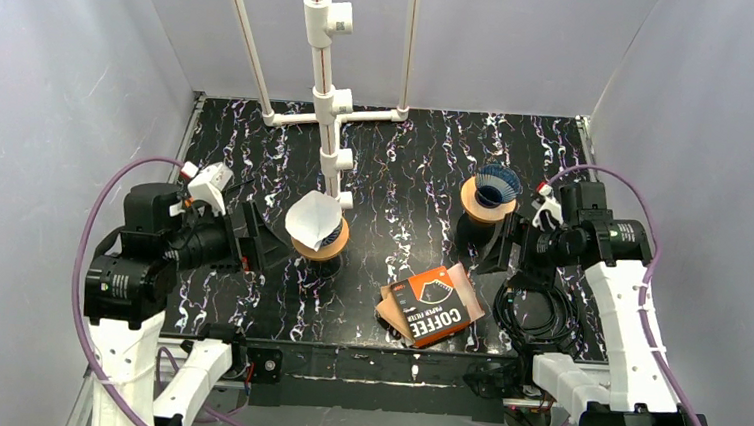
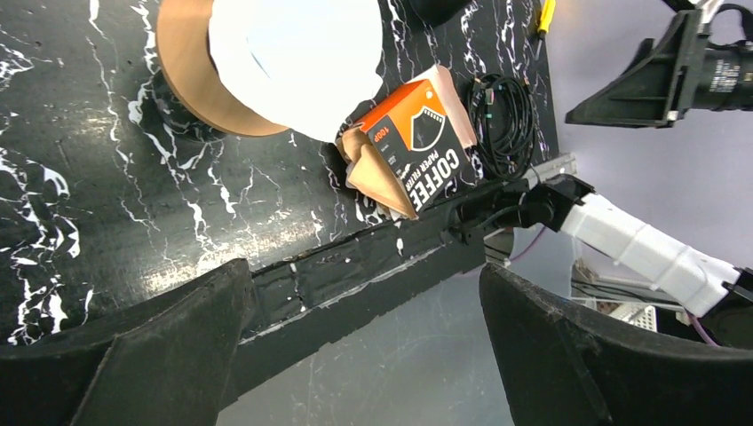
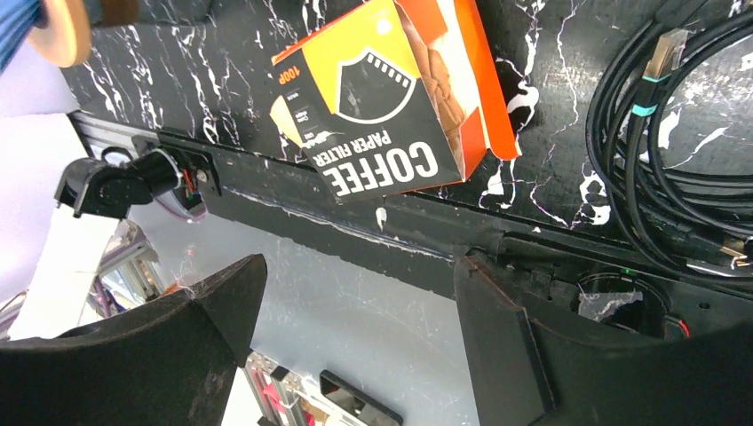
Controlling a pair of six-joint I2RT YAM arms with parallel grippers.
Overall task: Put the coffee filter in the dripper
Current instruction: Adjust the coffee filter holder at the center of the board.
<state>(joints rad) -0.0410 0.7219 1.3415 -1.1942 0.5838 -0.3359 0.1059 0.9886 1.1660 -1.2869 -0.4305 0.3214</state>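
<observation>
Coffee filter [image 1: 309, 220] leans leftward, seemingly point-down in dripper [image 1: 335, 244].

White pipe frame [image 1: 321, 69] at table [image 1: 416, 166] rear; black cable coil [image 1: 537, 306] front-right.

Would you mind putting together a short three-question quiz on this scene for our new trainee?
1. True or false: the right gripper is holding the coffee filter box.
2. Where is the white paper filter? A) inside the box; B) on the dripper next to the left gripper; C) pinched between two fingers.
3. Fill in the blank: both grippers' jaws stand ____.

Key: 1 false, the box lies on the table, touched by neither gripper; 2 B; 3 open.
</observation>
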